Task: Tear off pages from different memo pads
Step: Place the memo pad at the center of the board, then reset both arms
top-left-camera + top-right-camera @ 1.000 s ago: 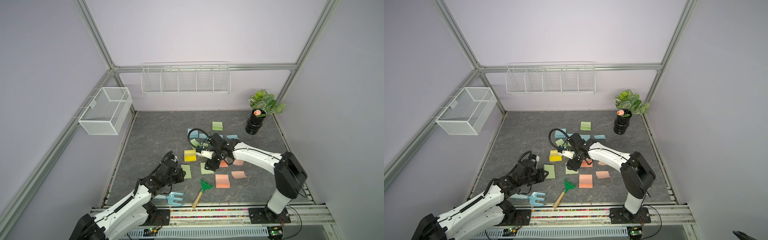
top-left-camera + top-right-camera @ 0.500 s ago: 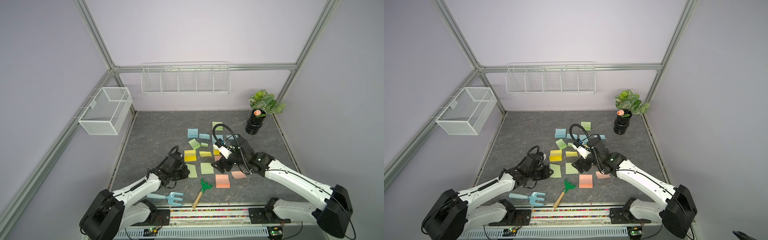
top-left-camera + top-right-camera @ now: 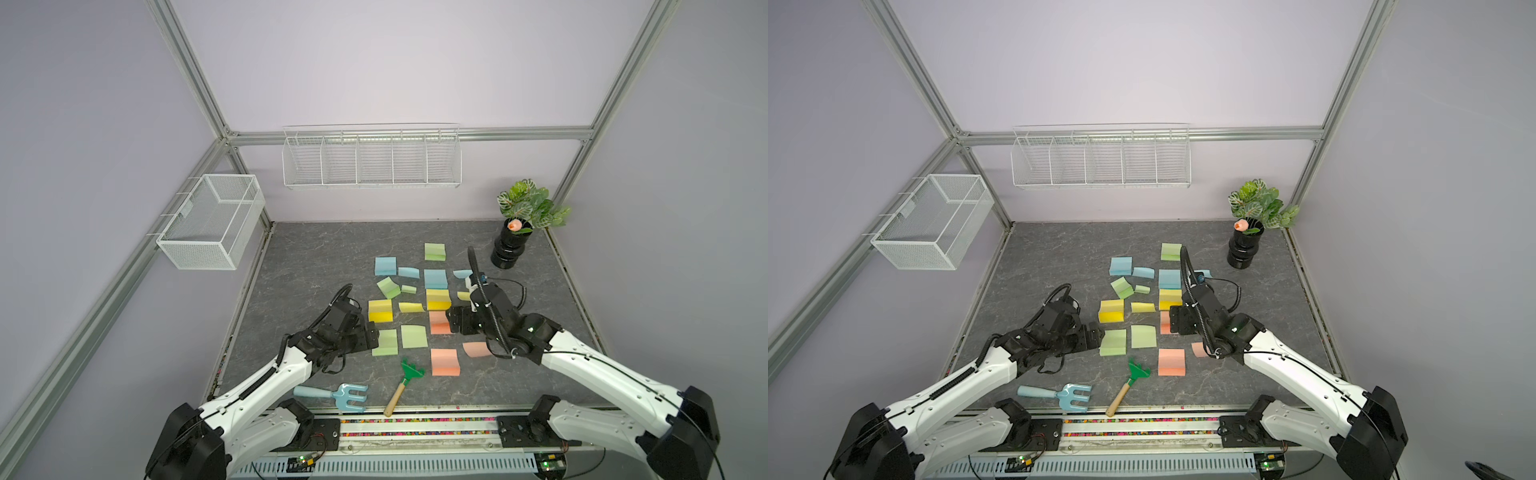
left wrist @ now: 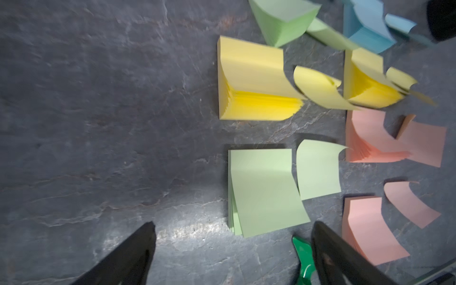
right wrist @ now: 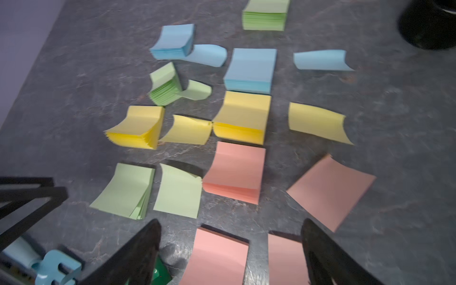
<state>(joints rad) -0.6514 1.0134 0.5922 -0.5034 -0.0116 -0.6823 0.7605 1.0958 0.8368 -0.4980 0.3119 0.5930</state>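
in both top views i see nine memo pads (image 3: 380, 311) spread over the middle of the dark surface (image 3: 316, 266). thin loose pages (image 3: 414, 336) lie just beside most of them: green, blue, yellow, salmon. my left gripper (image 3: 371, 333) hangs low just beside the near green pad (image 3: 384, 343), and my right gripper (image 3: 454, 324) is next to a salmon pad (image 3: 438, 322). i think the job is almost done. only the far green pad (image 3: 434, 251) seems to have no page next to it, so that one may be left.

in the left wrist view the two black fingers (image 4: 133, 249) stand wide apart with nothing between them, so this gripper is open and empty. the near green pad lies flat with its top sheets a bit fanned. the yellow pads (image 4: 251, 81) are bent up at one side, and the pages beside them curl.

in the right wrist view the fingers (image 5: 138, 249) also stand wide apart and hold nothing. a flat salmon page (image 5: 330, 192) lies near its pad, not touching it. this picture is a bit blurry.
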